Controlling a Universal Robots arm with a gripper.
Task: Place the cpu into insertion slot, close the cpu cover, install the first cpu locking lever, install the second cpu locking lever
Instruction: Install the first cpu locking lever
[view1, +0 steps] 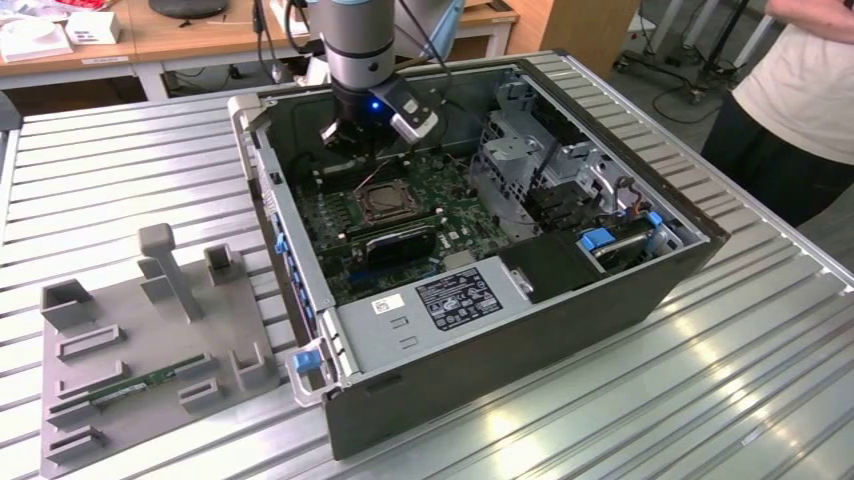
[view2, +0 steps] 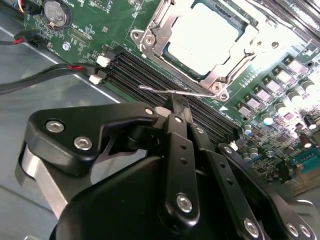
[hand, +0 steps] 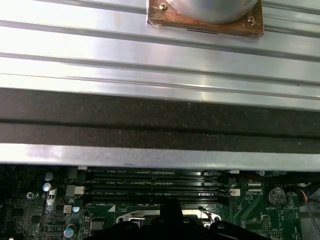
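Hand (view1: 355, 150): hanging upright from the arm inside the open computer case (view1: 667, 270) on the tabletop (view1: 134, 170), just far of the insertion slot (view1: 380, 203) in the exterior view. Fingers (view2: 175, 120) drawn narrow, tips at a thin wire lever (view2: 155, 90) beside the black memory slots (view2: 135, 70); cannot tell whether gripping it. Seated in the slot close by: the cpu (view2: 202, 37), silvery top showing through the window of the lowered cpu cover (view2: 161, 31).
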